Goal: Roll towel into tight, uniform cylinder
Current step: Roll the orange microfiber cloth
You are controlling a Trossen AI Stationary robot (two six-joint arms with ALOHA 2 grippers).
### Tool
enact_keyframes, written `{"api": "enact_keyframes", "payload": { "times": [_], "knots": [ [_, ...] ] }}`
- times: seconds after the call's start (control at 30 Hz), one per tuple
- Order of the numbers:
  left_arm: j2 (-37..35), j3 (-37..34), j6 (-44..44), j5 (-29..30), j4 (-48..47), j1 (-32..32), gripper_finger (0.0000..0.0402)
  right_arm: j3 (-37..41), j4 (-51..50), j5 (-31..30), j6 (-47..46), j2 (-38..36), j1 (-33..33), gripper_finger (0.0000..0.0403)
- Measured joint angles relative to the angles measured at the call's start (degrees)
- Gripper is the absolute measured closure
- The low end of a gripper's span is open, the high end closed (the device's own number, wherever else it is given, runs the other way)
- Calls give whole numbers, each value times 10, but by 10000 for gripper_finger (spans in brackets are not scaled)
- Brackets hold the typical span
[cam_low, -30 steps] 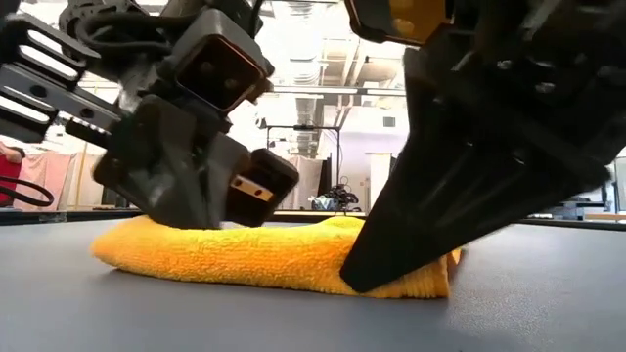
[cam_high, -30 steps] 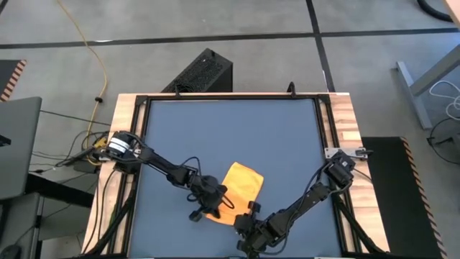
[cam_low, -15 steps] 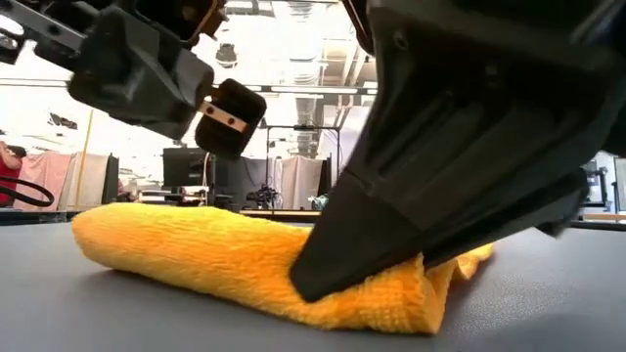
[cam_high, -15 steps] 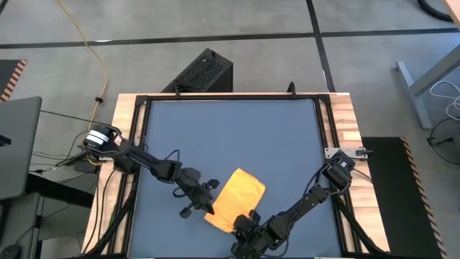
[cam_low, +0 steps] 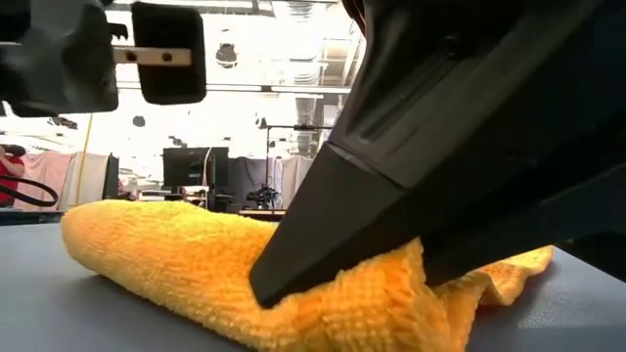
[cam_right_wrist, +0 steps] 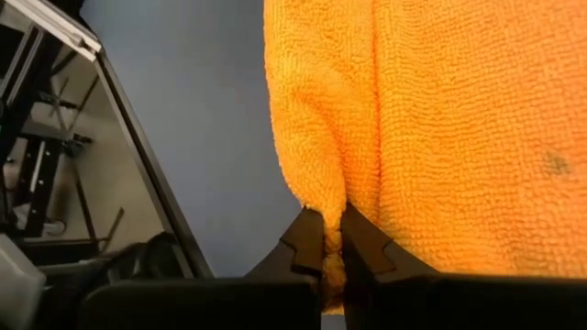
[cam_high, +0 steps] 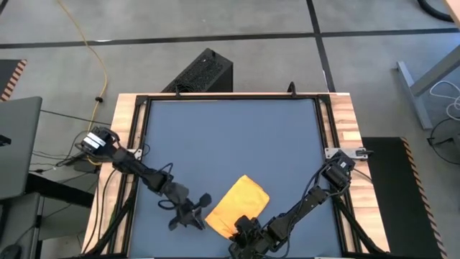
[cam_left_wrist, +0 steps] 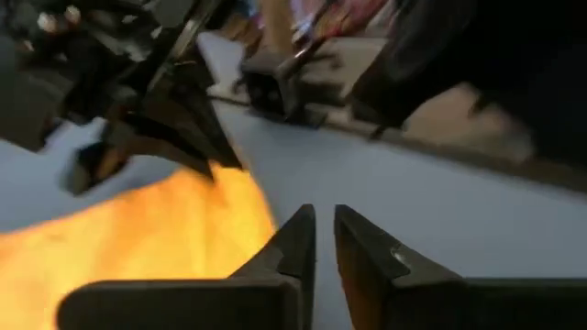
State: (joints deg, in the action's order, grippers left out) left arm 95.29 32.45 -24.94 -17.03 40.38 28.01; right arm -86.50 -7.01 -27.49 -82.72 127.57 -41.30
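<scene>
The bright yellow towel [cam_high: 241, 205] lies folded in layers on the dark blue tabletop [cam_high: 230, 129], near the table's near edge. It fills the right wrist view [cam_right_wrist: 440, 110] and the low view [cam_low: 186, 264]. My right gripper [cam_high: 239, 224] is at the towel's near edge, shut on it [cam_right_wrist: 331, 225]. My left gripper [cam_high: 200, 214] is just left of the towel and does not touch it. Its fingers are slightly open with nothing between them [cam_left_wrist: 324, 215]. It shows raised at the low view's upper left [cam_low: 161, 54]. My right gripper pinches a raised fold at the towel's near edge [cam_right_wrist: 332, 240] between its two fingers. The fingers [cam_right_wrist: 307, 240] come low from the table's near side, slanting down. The pinched cloth bunches up a little [cam_low: 411, 288]. The rest of the towel lies on the table.
The wooden table frame [cam_high: 343, 122] rims the blue top. A black box [cam_high: 201, 72] stands on the floor beyond the far edge. Blue tabletop shows bare over the far half of the table.
My left gripper has come up off the towel and gone toward the table's left and near edges. My right gripper has drawn the towel toward the near edge, and the towel has slid along the table with it.
</scene>
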Motion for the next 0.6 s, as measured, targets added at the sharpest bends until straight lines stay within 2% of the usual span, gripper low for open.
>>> {"api": "enact_keyframes", "payload": {
  "times": [0.07,0.13,0.37,0.43,0.6],
  "knots": [
    [0,0,-31,55,-2,9,342,0,0,-2,-9,0,0,372],
    [0,0,-37,85,-8,11,318,0,1,-5,-17,0,0,369],
    [14,0,-8,94,-28,9,241,0,2,-6,-19,0,5,366],
    [39,0,1,96,-14,9,227,0,2,-6,-20,0,6,366],
    [89,1,32,157,57,7,215,0,3,-6,-20,0,9,365]
  ]
}}
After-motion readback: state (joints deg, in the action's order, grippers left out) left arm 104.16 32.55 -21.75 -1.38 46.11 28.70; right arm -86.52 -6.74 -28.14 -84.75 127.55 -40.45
